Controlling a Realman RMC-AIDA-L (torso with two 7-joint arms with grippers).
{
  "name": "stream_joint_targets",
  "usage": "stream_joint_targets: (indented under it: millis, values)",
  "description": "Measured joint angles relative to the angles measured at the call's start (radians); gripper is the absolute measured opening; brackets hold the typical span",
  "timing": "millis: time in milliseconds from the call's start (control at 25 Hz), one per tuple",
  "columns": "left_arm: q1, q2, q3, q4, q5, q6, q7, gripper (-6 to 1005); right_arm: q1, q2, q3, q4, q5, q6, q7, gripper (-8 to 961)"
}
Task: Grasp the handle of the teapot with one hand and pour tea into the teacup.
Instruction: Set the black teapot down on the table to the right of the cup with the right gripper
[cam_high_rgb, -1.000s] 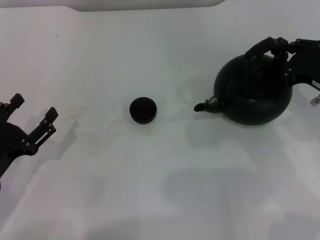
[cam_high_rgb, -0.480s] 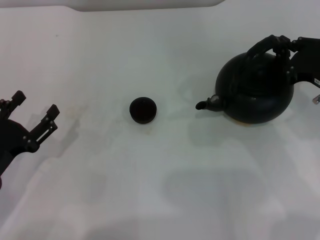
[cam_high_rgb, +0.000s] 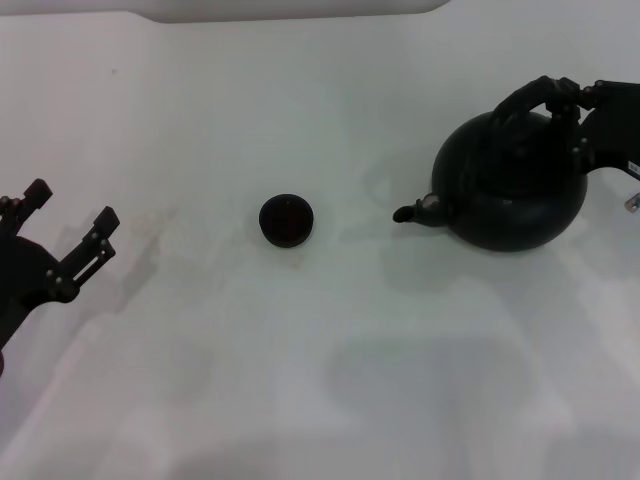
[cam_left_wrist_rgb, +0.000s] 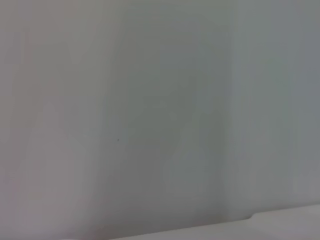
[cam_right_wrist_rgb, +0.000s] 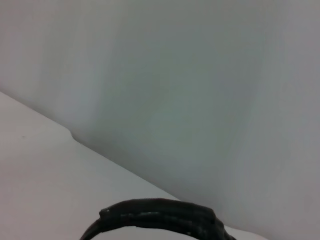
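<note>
Right, over on the robot's right side the right gripper (cam_high_rgb: 566, 98) is pinched on the handle (cam_high_rgb: 525, 97) of the teapot (cam_high_rgb: 512, 184), gripping the black arch near its top where it loops over the pot. That big round matte-black teapot sits at the right of the white table (cam_high_rgb: 330, 350), its short curved spout (cam_high_rgb: 415, 211) pointing toward the middle. And there in the middle is the teacup (cam_high_rgb: 286, 220), tiny, dark and round, standing upright and well apart from the spout tip, with only bare white table between the two. Nothing stands in the way along that line. No tea shows at the spout. From the right wrist view, the ribbed curve of the handle (cam_right_wrist_rgb: 160, 218) arcs across close to the camera, with pale table and a plain wall behind it. Meanwhile the left gripper (cam_high_rgb: 65, 228) hangs at the far left edge, fingers spread wide and holding nothing, well away from the cup. Its own wrist view gives only a blank pale surface.
</note>
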Motion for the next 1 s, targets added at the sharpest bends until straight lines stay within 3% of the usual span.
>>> stream_joint_targets:
  millis: [440,680,1000]
  values:
    - [0.0,0.0,0.0,-0.002,0.0,0.0,0.0,861,0.0,-0.001,0.008,-0.005,0.0,0.003,-0.001,116]
    - [0.0,0.0,0.0,-0.001,0.0,0.0,0.0,862,0.0,0.0,0.012,-0.006,0.0,0.005,-0.001,208]
    - [0.0,0.0,0.0,-0.001,0.0,0.0,0.0,861,-0.011,-0.003,0.03,-0.008,0.0,0.037,0.006,241]
